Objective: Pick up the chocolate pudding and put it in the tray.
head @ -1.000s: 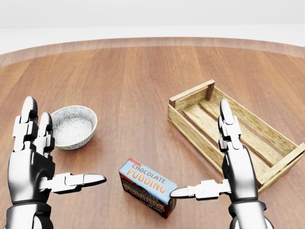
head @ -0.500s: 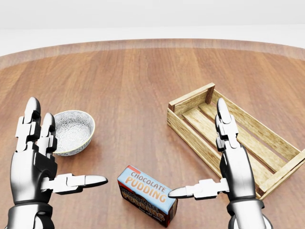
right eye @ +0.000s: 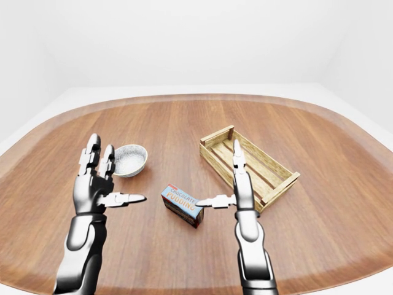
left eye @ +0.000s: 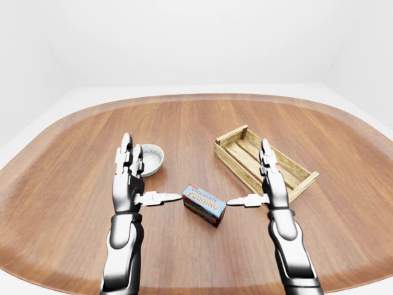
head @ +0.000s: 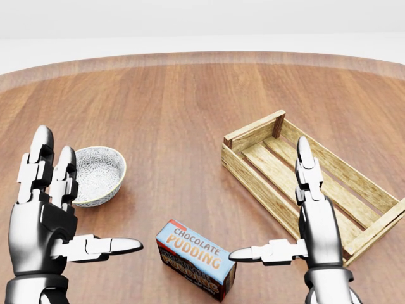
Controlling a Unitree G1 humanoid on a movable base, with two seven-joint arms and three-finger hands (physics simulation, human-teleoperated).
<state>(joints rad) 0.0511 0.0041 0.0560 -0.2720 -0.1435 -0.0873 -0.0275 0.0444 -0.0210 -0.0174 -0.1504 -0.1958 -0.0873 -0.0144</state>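
Change: shifted little over the last second; whole head view slid a touch, so camera moved; thumb tip of right hand (head: 315,231) sat just beside the box's right end, much as a second earlier.
Meaning: grasp not yet made; box not lifted, by the look of it; readying the right hand to grasp judged the step in hand.
Left hand (head: 47,212): spread open, two fingers upright, thumb pointing right toward the box with a plain gap between; glossy silver segments, black joints.
Right hand: likewise open, fingers upright, thumb pointing left; held nothing.
Chocolate pudding (head: 196,258): lay flat on the table between the two thumbs, low in the head view, nearer the right hand; rectangular carton, pale blue top with orange lettering, red corner, dark side panel; turned askew to the view's edges.
Table (head: 183,120): polished reddish-brown wood, long straight grain, rounded rim.
Bowl (head: 96,175): beyond the left hand's fingers, round, speckled grey-white glaze, thin pale rim; nothing visible inside.
Tray (head: 354,225): right of the box and apart from it, beyond the right hand; pale rough slats, open-bottomed gaps, raised ends, long and set diagonally; nothing in it.
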